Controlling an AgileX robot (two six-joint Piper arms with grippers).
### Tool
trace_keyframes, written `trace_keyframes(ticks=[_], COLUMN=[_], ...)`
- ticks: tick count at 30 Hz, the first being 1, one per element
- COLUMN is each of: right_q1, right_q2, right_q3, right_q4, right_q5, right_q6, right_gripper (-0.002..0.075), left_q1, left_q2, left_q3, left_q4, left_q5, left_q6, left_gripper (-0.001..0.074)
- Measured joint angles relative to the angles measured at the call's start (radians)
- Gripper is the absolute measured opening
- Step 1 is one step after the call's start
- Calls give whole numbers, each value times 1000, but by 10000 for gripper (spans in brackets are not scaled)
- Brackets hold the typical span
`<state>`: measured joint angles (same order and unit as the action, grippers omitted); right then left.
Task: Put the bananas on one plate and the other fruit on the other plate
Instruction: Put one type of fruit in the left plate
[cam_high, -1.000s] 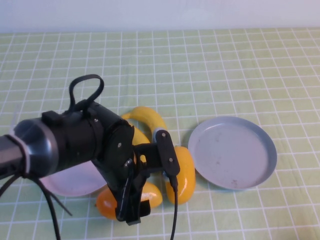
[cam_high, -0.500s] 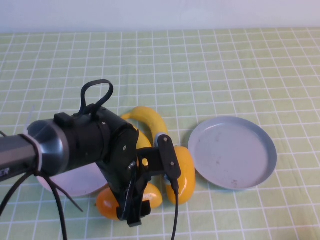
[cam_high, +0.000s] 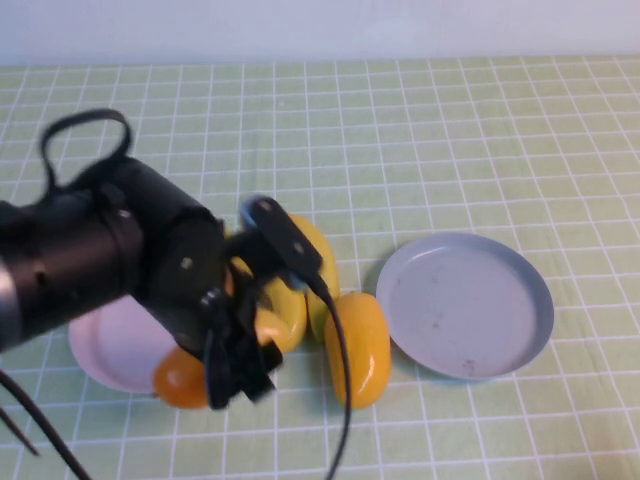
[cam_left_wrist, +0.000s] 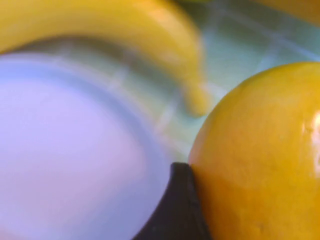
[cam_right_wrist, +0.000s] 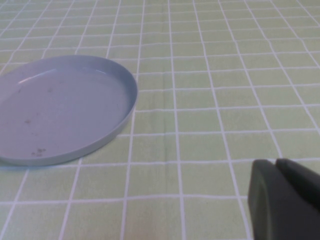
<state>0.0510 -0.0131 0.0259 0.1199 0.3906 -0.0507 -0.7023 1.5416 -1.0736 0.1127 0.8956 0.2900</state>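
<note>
A green checked tabletop (cam_high: 450, 130) holds a round grey-blue plate (cam_high: 465, 303) beside one plump orange-yellow fruit (cam_high: 357, 345). The left claw (cam_high: 235, 375) grips another such fruit (cam_high: 180, 377) at the pale pink plate's (cam_high: 115, 345) rim, near glossy yellow bananas (cam_high: 290, 300). The right claw (cam_right_wrist: 285, 200), low over the cloth, looks closed and empty.

So the left gripper closed on that mango by the pink plate (cam_high: 110, 345), and the left arm lifted it a little. That also uncovered part of the bananas (cam_high: 285, 300).
</note>
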Motion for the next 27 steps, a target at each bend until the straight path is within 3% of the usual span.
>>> trace_keyframes(ticks=[5, 10, 14, 27], right_q1=[0, 0, 0, 0], right_q2=[0, 0, 0, 0], right_q3=[0, 0, 0, 0], right_q4=[0, 0, 0, 2], right_q5=[0, 0, 0, 0], right_q6=[0, 0, 0, 0], right_gripper=[-15, -15, -15, -15], left_q1=[133, 313, 408, 437], left_q2=[-20, 1, 25, 222], left_q3=[-8, -8, -11, -149], left_q4=[136, 105, 69, 4], left_q5=[14, -34, -64, -62], left_q6=[-225, -254, -259, -256], left_gripper=[543, 543, 543, 543])
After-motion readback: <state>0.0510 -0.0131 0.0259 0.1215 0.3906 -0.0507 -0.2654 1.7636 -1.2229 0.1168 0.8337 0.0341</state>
